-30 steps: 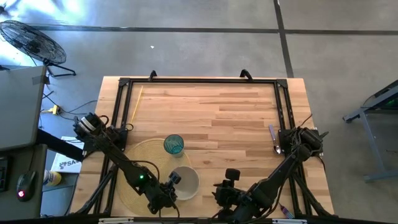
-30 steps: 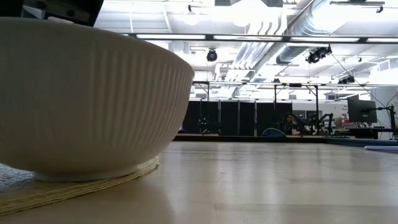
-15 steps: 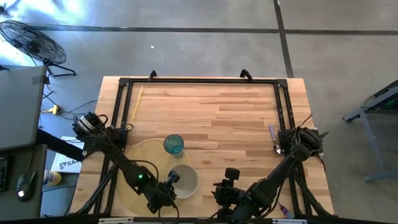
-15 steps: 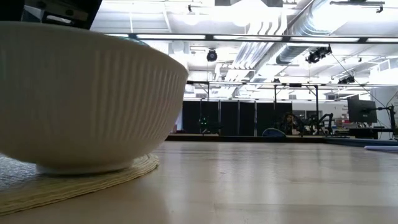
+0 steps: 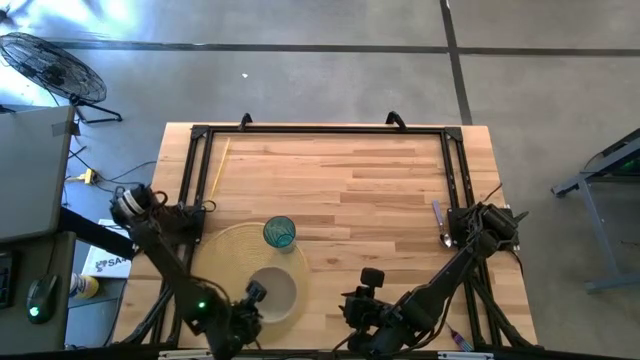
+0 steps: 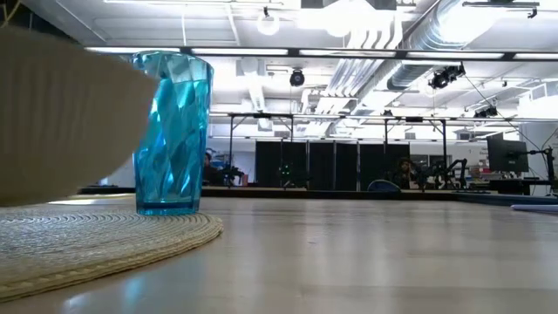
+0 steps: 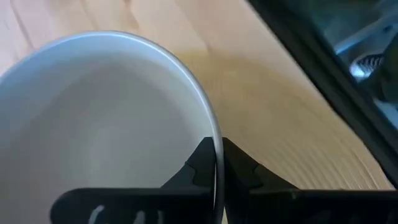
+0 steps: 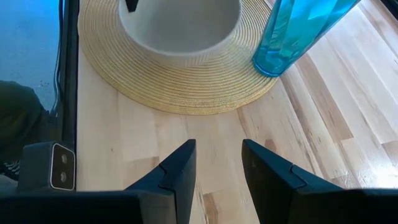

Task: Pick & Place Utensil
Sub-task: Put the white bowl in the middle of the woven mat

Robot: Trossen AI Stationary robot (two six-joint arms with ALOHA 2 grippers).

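Utensil (image 5: 439,223) only in high and low views

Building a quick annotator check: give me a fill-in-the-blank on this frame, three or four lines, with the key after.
1. The left pincer is shut on the rim of the white ____.
2. The bowl sits over the round woven ____.
3. The blue cup on the placemat stands ____.
4. The right pincer grips ____.

Missing words: bowl; placemat; upright; nothing
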